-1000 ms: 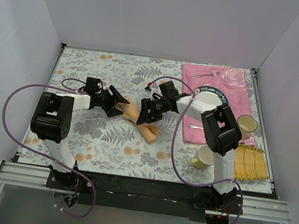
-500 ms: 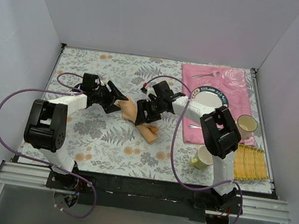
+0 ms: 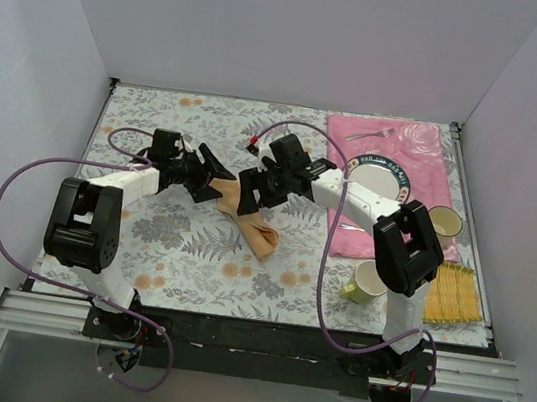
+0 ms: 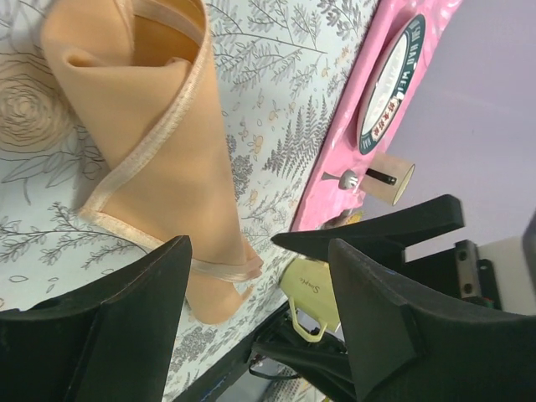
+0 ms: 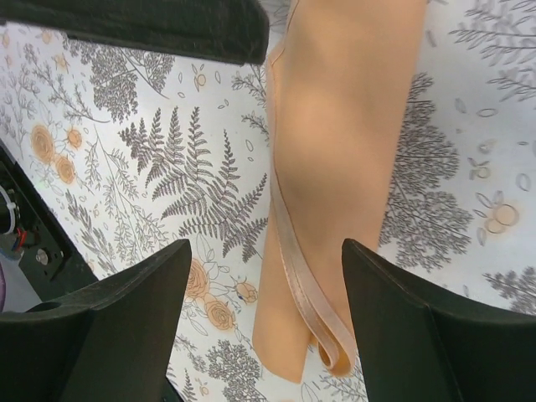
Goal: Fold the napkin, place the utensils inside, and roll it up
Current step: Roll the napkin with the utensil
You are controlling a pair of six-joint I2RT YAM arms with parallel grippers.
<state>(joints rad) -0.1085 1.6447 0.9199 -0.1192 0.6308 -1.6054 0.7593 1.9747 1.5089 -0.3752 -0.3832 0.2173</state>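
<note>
On the middle of the worktop (image 3: 180,249) the napkin (image 3: 252,227) lies as a loose peach roll, slanting from far left to near right. Left pincer (image 3: 213,180) sits at its far-left end, spread, gripping nothing. Right pincer (image 3: 250,190) hangs over the middle of the roll, spread wide. Fork (image 3: 370,133) lies far right on the pink placemat (image 3: 428,149), well apart.
</note>
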